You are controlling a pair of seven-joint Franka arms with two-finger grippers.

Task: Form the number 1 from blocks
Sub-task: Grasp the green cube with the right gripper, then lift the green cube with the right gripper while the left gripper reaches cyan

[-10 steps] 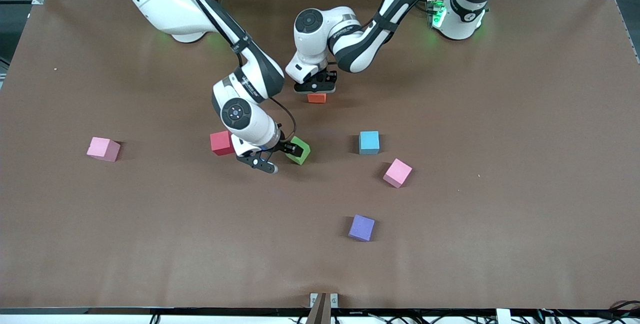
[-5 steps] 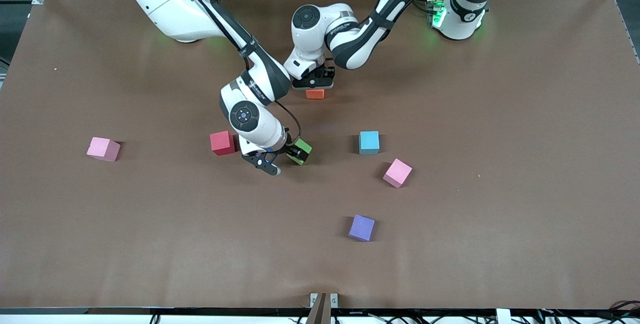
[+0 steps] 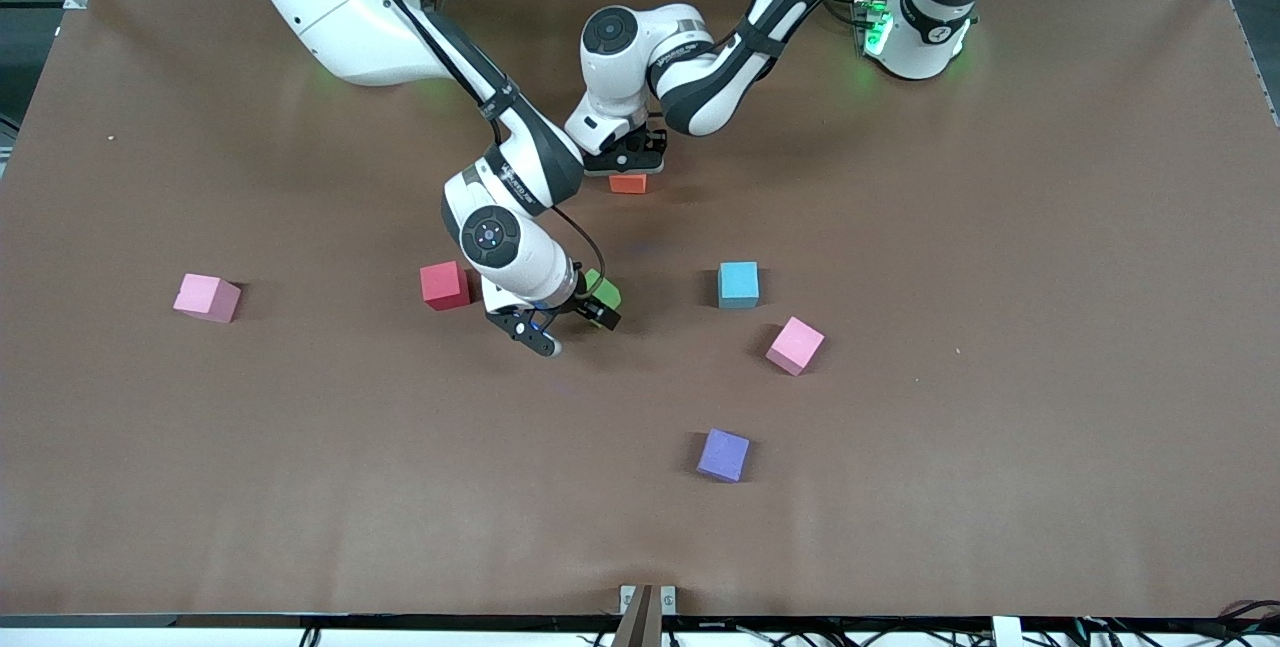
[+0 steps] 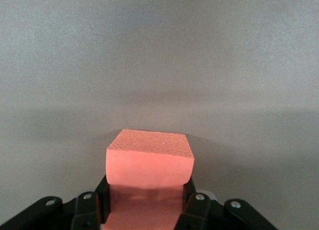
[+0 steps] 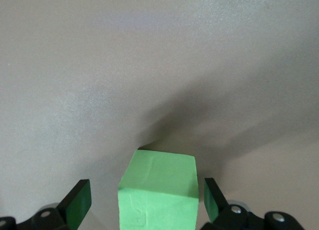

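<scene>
Six small matte foam cubes lie apart on the brown table [image 3: 1000, 227]. The orange block [image 3: 628, 184], held in the left gripper, is the one closest to the robots' edge, near the middle of the table's length. The red block [image 3: 444, 285], green block [image 3: 603, 288] and light blue block [image 3: 738, 284] form a rough row across the table's middle, red toward the right arm's end. The purple block [image 3: 723, 455], slightly turned, lies nearest the front edge.
</scene>
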